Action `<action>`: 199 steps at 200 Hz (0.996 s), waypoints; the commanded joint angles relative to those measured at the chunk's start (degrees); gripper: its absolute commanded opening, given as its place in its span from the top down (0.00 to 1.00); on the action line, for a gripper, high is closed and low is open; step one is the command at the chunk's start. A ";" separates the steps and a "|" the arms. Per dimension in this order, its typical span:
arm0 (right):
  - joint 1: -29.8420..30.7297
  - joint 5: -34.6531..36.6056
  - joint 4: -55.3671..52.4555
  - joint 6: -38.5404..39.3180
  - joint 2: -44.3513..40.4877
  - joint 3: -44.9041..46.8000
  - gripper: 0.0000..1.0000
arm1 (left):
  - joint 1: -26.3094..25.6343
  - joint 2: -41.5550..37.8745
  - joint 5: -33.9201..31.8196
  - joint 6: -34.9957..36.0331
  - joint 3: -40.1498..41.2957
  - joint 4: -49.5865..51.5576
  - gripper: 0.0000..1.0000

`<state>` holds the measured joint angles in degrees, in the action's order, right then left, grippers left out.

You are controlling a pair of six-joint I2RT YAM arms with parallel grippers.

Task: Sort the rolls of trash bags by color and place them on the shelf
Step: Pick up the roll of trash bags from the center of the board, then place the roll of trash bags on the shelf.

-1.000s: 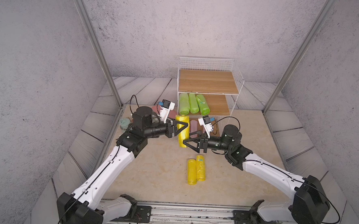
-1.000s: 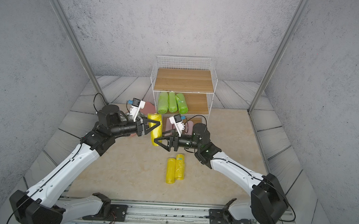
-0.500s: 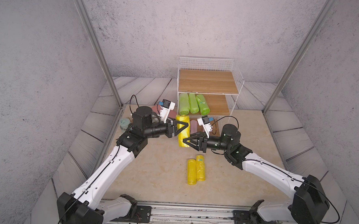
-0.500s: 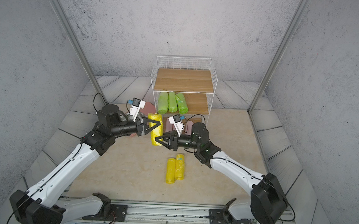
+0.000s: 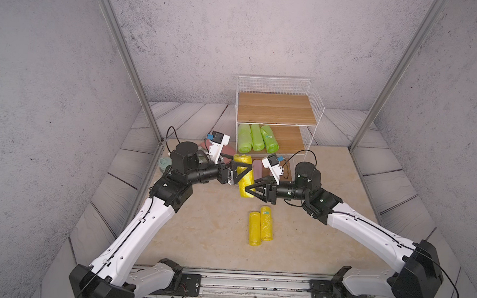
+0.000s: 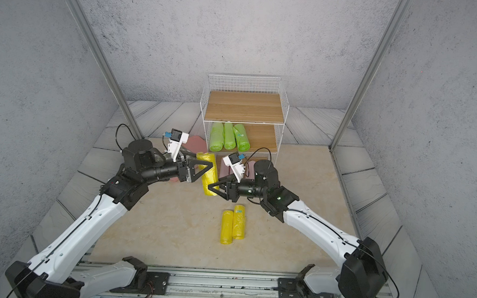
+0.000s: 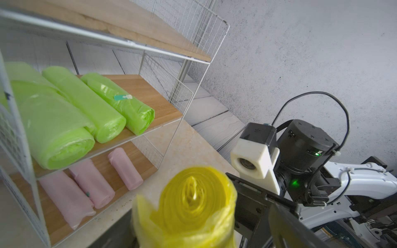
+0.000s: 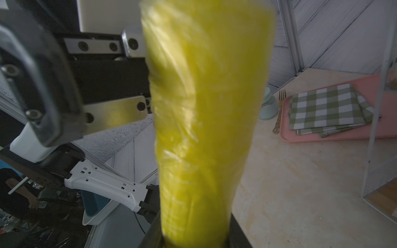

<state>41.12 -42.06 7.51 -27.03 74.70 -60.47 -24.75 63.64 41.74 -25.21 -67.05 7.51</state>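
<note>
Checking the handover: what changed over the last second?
The right gripper moved in and closed on the yellow roll; the left gripper then opened, letting it go. The two yellow rolls on the table and the green rolls on the shelf stayed put.

Pink tray [image 8: 335, 139] on worktop [image 8: 300, 182]: checkered cloth [image 8: 328, 107] lying on it; fork [image 8: 280, 109] and pale cup [image 8: 268, 106] just beside it.
</note>
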 commanded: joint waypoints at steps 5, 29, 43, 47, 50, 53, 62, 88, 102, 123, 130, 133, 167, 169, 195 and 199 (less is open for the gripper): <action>-0.79 2.65 -6.83 5.60 -3.20 -5.86 1.00 | 0.41 -3.48 -2.00 2.65 -0.99 1.57 0.03; -2.48 3.18 -13.14 7.62 -2.06 -12.01 1.00 | 0.58 -6.32 -3.39 4.11 -0.02 3.63 0.03; -3.20 4.72 -17.73 9.19 -0.86 -16.82 1.00 | 0.71 -7.73 -3.98 4.82 0.47 5.09 0.03; -3.38 5.55 -19.14 9.58 -0.49 -18.25 1.00 | 0.76 -8.01 -4.15 5.02 0.58 5.47 0.03; -3.46 6.12 -20.11 9.88 -0.17 -19.28 1.00 | 0.82 -8.24 -4.31 5.17 0.67 5.80 0.03; -3.49 6.51 -20.70 10.13 0.01 -19.98 1.00 | 0.87 -8.44 -4.45 5.28 0.69 6.15 0.03; -3.70 8.73 -22.77 10.78 0.91 -22.92 1.00 | 1.03 -8.91 -4.77 5.80 0.73 7.38 0.03; -4.69 11.60 -26.97 9.28 5.52 -33.23 1.00 | 1.42 -10.14 -6.23 7.75 0.11 11.78 0.03; -4.96 12.20 -30.27 8.64 9.11 -39.77 1.00 | 1.49 -10.68 -6.92 8.84 0.27 13.72 0.03; -5.73 14.73 -34.36 6.49 14.65 -48.52 1.00 | 1.85 -11.33 -7.35 9.98 1.28 15.27 0.03; -6.28 15.14 -35.47 5.15 16.45 -51.26 1.00 | 1.88 -11.26 -7.41 10.30 1.40 15.71 0.03; -6.49 15.23 -35.92 4.53 17.22 -52.52 1.00 | 1.90 -11.32 -7.52 10.42 1.54 16.08 0.03; -10.17 14.82 -38.29 -2.70 24.07 -61.84 1.00 | 2.34 -11.58 -9.91 11.49 3.04 17.47 0.03; -10.38 14.82 -38.36 -3.17 24.44 -62.42 1.00 | 2.34 -11.59 -10.09 11.50 3.19 17.53 0.03; -13.09 12.95 -38.86 -8.01 29.31 -68.72 1.00 | 2.74 -10.77 -11.47 13.40 3.43 19.81 0.03; -13.44 12.68 -38.80 -8.60 30.03 -69.65 1.00 | 2.77 -10.57 -11.64 13.69 3.57 20.13 0.03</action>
<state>29.52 -28.29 -31.42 -29.67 101.27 -124.33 -22.65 52.86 32.05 -14.31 -64.18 25.21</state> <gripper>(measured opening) 0.380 0.971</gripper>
